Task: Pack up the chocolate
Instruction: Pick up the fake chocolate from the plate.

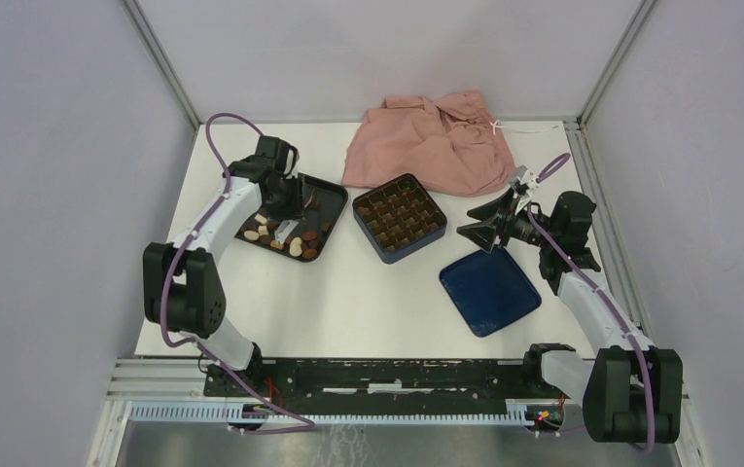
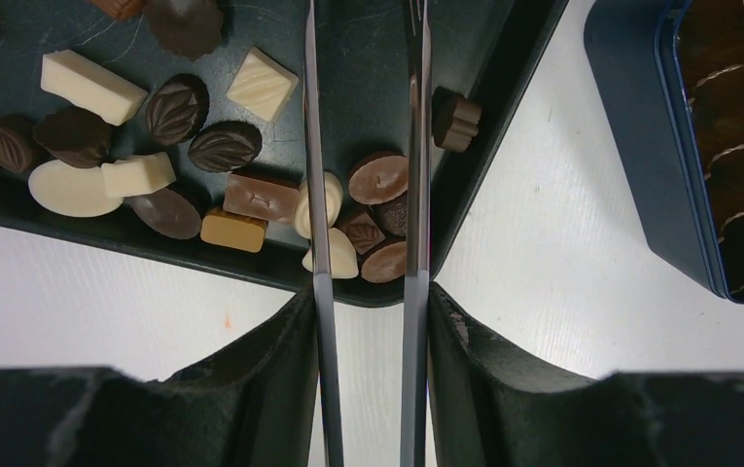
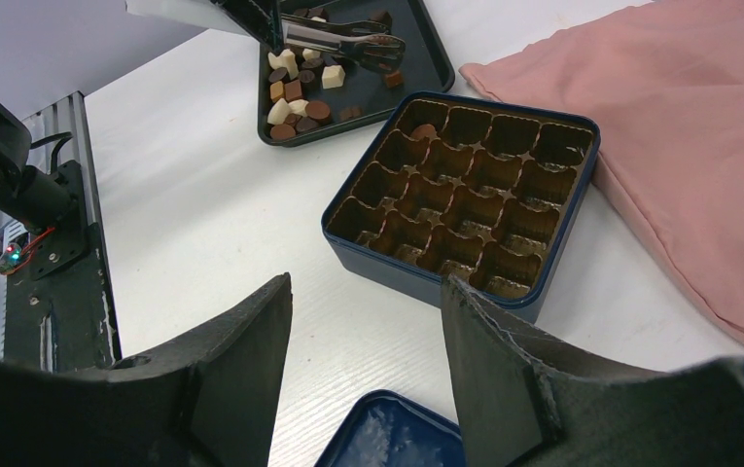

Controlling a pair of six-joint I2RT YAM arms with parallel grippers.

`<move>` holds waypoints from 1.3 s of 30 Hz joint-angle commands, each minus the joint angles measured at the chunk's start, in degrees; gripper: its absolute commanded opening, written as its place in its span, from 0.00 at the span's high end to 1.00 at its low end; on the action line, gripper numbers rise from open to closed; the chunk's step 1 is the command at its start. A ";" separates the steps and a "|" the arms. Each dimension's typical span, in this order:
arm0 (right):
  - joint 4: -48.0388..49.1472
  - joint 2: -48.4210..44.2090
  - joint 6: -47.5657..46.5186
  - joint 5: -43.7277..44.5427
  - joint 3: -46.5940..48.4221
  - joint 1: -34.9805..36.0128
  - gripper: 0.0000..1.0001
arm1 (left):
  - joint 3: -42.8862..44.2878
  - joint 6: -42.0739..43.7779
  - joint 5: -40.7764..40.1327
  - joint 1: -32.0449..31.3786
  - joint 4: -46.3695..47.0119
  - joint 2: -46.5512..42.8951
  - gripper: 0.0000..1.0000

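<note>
Chocolate (image 1: 280, 236) lies loose in the black tray (image 1: 338, 197) at the left, pieces crowded toward one corner. Left gripper (image 2: 368, 309) is closed partway on thin metal tongs (image 2: 416, 146), whose blades reach over that crowded cluster to the emptier middle of the tray. We judge a squeeze in the cluster may catch two pieces at once or flick one over the rim, and smooth domed pieces may slip in transit. One brown piece (image 3: 424, 130) sits in the blue box (image 1: 413, 249) at centre. Right gripper (image 3: 366, 292) hangs wide apart and empty above the lid (image 1: 489, 290).

Bare table (image 1: 348, 282) between tray (image 1: 338, 193) and box (image 1: 416, 246); cloth (image 1: 426, 146) perhaps against box.
</note>
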 commanded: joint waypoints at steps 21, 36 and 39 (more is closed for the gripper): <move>2.35 0.63 0.39 -1.15 2.41 0.20 0.37 | 2.22 2.10 2.66 -0.05 1.46 -2.31 0.53; 2.34 0.79 0.38 -1.30 2.51 0.37 0.37 | 3.26 2.58 -0.23 -1.05 0.71 0.37 0.52; 2.36 0.81 0.24 -1.31 2.49 0.37 0.37 | 3.55 2.67 -0.22 -1.10 0.49 0.59 0.52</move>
